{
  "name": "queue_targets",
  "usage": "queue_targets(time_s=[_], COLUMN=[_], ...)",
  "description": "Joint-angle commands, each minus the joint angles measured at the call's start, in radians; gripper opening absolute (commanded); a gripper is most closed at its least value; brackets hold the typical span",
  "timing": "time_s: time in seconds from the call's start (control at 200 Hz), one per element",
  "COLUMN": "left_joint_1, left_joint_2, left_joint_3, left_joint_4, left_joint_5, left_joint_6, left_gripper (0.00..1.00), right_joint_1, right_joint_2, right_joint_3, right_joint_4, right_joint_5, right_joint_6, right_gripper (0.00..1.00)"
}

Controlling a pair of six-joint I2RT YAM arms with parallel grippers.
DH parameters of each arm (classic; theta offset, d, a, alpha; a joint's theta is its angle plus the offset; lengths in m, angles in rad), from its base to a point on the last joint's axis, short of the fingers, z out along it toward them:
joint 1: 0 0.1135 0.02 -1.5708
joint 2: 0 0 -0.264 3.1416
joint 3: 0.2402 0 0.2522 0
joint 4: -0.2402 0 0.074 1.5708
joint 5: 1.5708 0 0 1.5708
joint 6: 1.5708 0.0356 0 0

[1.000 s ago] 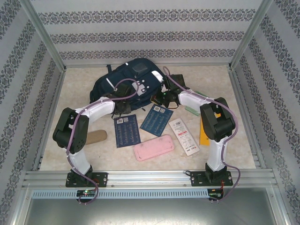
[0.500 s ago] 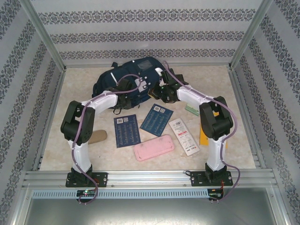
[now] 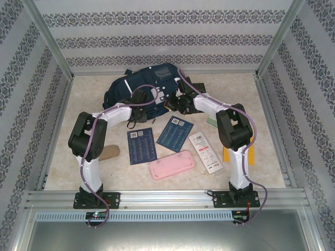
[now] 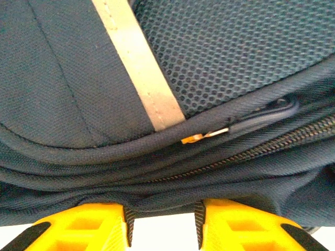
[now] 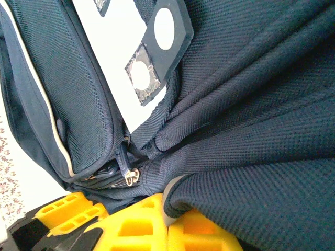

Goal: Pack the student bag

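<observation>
Inward, both arms (image 3: 118, 112) on the student bag (image 3: 141, 83): right tool (image 5: 167, 219) tight on fabric, left tool (image 4: 162, 230) narrow, grip unclear.

On the beige marbled tabletop (image 3: 272, 130) lie two dark blue booklets with white labels, the left booklet (image 3: 142, 146) just beside the right booklet (image 3: 175, 134). A white packet with red print (image 3: 205, 152) lies to their right. A pink flat pencil case (image 3: 171, 164) rests nearer the front edge. A tan oval piece (image 3: 109, 152) sits well to the left. A pale green strip (image 3: 212, 122) and an orange sheet (image 3: 226, 154) are partly hidden. Patterned striped walls (image 3: 157, 31) enclose the space.
</observation>
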Motion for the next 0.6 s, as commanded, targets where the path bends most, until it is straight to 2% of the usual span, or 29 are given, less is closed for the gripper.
queue_targets(time_s=[0.0,0.12,0.365,0.594], left_joint_1=[-0.039,-0.100,-0.156,-0.161], left_joint_2=[-0.071,-0.094,-0.021,0.049], left_joint_3=[-0.039,-0.084,-0.049,-0.014], left_joint_4=[0.167,0.220,0.217,0.200], left_joint_5=[0.062,0.047,0.014,-0.060], left_joint_6=[0.054,0.092,0.110,0.110], left_gripper=[0.35,0.34,0.32,0.33], right_joint_1=[-0.005,-0.008,-0.010,-0.014], right_joint_2=[0.020,0.019,0.027,0.021], right_joint_3=[0.036,0.031,0.040,0.037], right_joint_4=[0.022,0.021,0.026,0.026], right_joint_5=[0.009,0.006,-0.010,-0.023], right_joint_6=[-0.022,-0.020,-0.012,-0.012], right_gripper=[0.00,0.00,0.00,0.00])
